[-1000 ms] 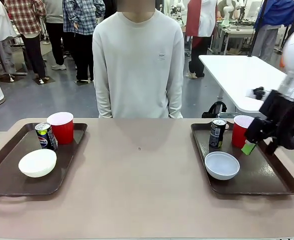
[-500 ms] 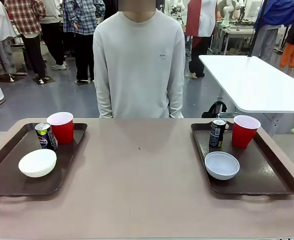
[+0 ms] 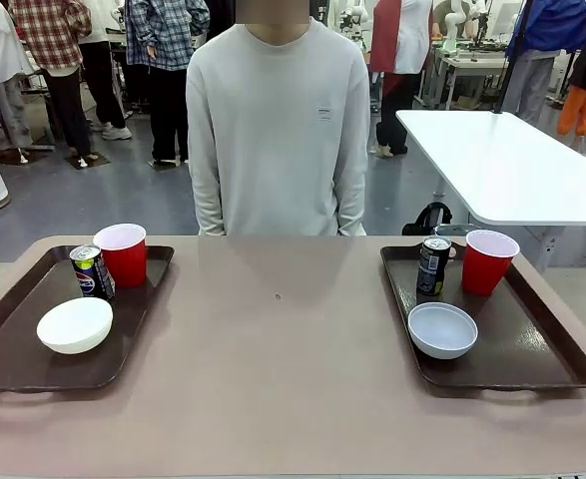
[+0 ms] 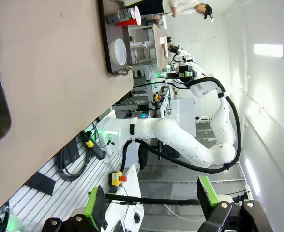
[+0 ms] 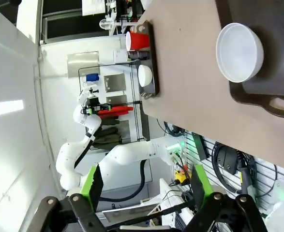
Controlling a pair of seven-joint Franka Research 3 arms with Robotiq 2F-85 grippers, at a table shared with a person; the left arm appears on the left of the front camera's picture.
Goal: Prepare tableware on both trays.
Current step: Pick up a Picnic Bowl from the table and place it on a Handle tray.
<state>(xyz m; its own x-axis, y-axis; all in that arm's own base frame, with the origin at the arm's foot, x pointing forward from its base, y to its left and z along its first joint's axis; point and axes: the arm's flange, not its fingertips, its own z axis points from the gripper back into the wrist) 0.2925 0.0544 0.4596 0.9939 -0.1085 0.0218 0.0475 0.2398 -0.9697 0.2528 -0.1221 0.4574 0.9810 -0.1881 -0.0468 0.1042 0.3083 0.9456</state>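
Tableware distribution appears complete on both trays, judged from the present layout. Left tray carries one red cup, one soda can and the white bowl; right tray carries the second red cup, the second can and the greyish-white bowl. Every item stands upright and separate, inside its tray rim. No item remains loose on the worktop, so nothing appears left to place (any remaining step would likely be retraction only). Left gripper has its jaws spread wide and empty, off the worktop edge, with the right tray well ahead of the jaws across the worktop. Right gripper likewise shows wide, empty jaws; the greyish-white bowl lies ahead of them, the left tray much farther beyond. The left can's blue label suggests a Pepsi design, but its lettering is too small to read. Print on the right can is illegible.
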